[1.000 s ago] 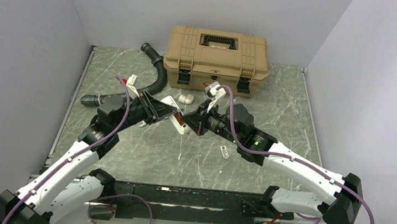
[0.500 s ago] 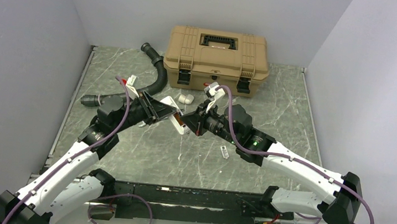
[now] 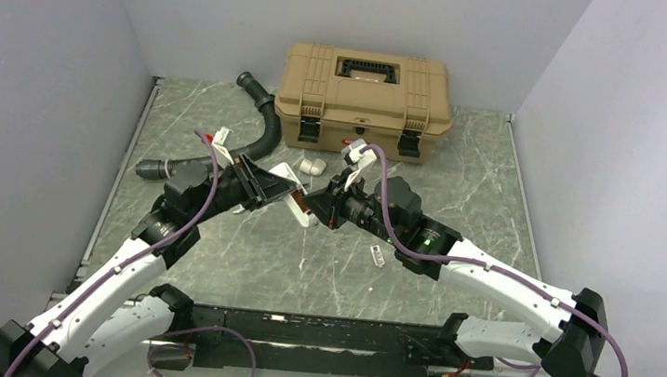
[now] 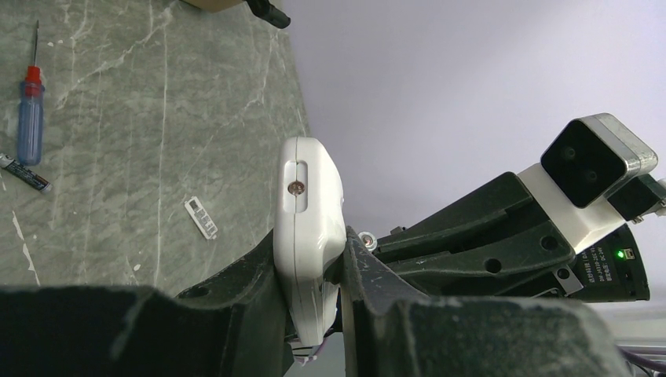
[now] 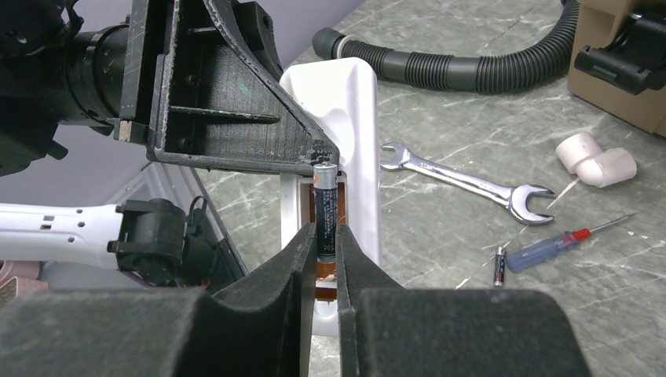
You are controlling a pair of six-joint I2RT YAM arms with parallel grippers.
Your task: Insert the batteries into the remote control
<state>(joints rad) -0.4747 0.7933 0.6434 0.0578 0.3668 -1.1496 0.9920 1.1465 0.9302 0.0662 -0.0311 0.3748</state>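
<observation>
Marbled counter (image 3: 500,169), midway between side edges: left jaws clamped remote control (image 4: 309,212); right jaws pinched battery (image 5: 326,206) at its open side. Judged best: keep battery parallel, seat one end first, press gently.

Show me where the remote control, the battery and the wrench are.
remote control (image 4: 308,224): left wrist view, white side, just below the screw.
battery (image 5: 326,208): right wrist view, middle of its body.
wrench (image 5: 458,177): right wrist view, middle of its shaft.
</observation>
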